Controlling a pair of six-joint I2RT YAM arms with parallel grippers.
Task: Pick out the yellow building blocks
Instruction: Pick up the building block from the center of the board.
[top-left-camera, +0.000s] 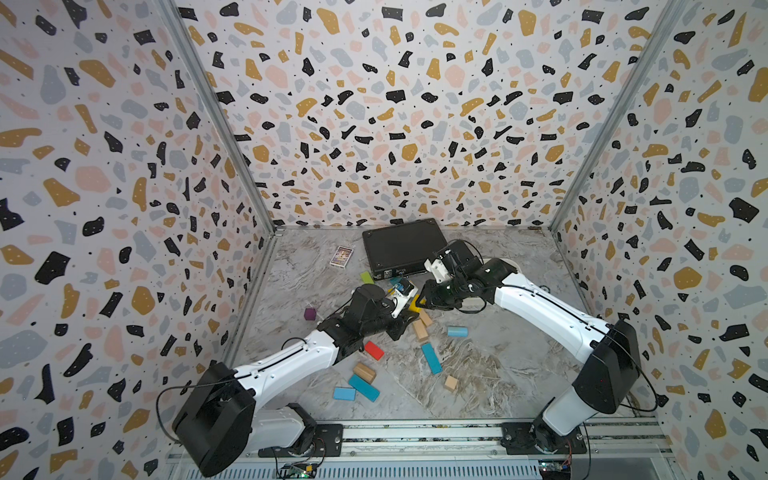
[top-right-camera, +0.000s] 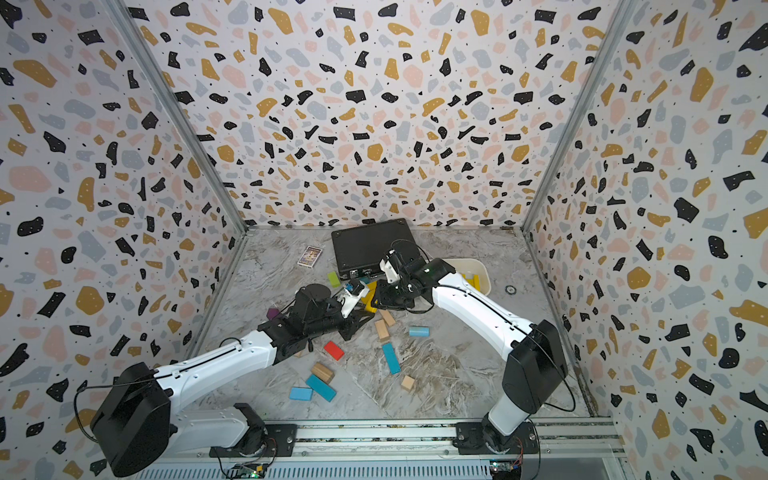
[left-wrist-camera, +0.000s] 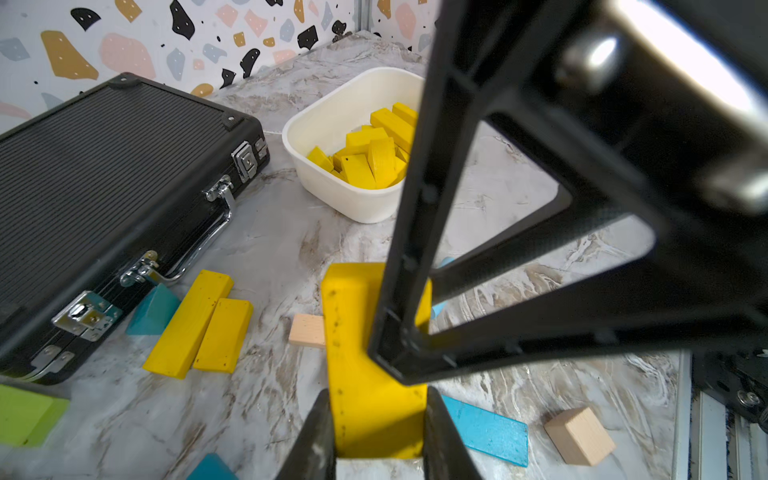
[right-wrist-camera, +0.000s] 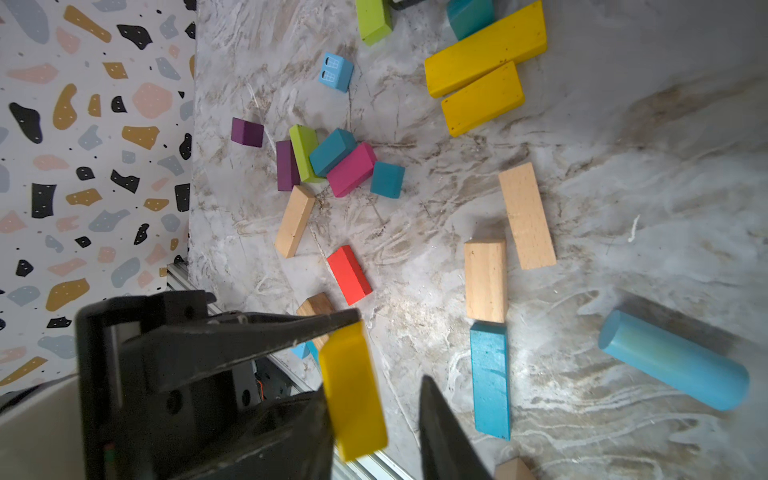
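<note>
My left gripper (left-wrist-camera: 378, 399) is shut on the near end of a flat yellow building block (left-wrist-camera: 365, 332), held above the table. My right gripper (right-wrist-camera: 374, 386) straddles the far end of that same block (right-wrist-camera: 353, 390); the block lies against one finger, with a gap to the other. In both top views the two grippers meet over the table's middle, at the yellow block (top-left-camera: 415, 306). Two yellow bars (left-wrist-camera: 189, 324) (left-wrist-camera: 224, 334) lie side by side by the black case. A white tub (left-wrist-camera: 332, 124) holds several yellow blocks (left-wrist-camera: 374, 153).
A black case (top-left-camera: 399, 245) lies at the back, with a card box (top-left-camera: 341, 255) to its left. Red (top-left-camera: 374, 350), teal (top-left-camera: 431, 358), tan (top-left-camera: 419, 330), purple (top-left-camera: 310, 313) and lime-green (top-left-camera: 367, 277) blocks and a blue cylinder (top-left-camera: 457, 331) are scattered about. A cluster of coloured blocks (right-wrist-camera: 332, 162) lies under the left arm.
</note>
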